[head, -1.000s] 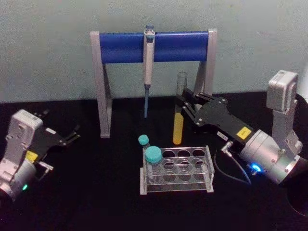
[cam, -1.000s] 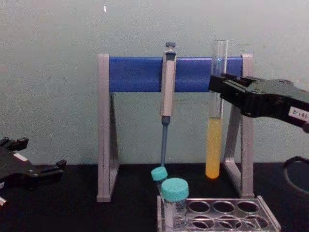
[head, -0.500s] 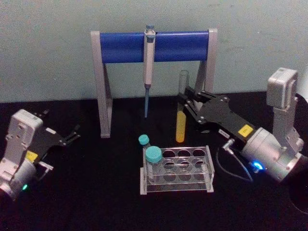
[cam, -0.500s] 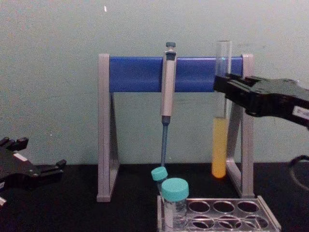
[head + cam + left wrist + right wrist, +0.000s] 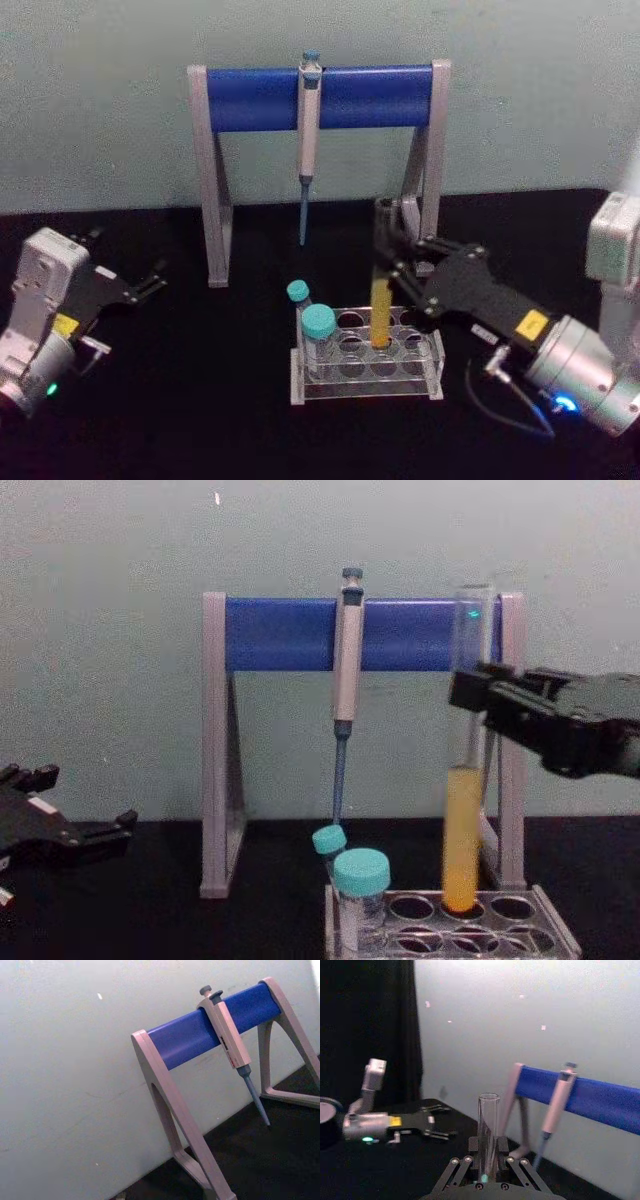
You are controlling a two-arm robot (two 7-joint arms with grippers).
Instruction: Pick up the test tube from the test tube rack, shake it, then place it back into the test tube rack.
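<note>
Above the test tube rack, the test tube stands upright, its yellow-filled lower end meeting a hole in the rack's middle column. In the chest view this tube reaches down to the rim of a back-row hole of the rack; how far it has gone in cannot be told. The right tool comes in from the rack's right and is clenched on the clear upper part of the glass, above the liquid. In the right wrist view the same tool has a finger on each side of the tube, whose open mouth stands above them.

Two teal-capped tubes sit at the rack's left end. Behind the rack is the grey-and-blue pipette stand, with a pipette hanging from its bar.

Well to the left of the rack, the left tool rests low over the black table, fingers spread and grasping nothing.
</note>
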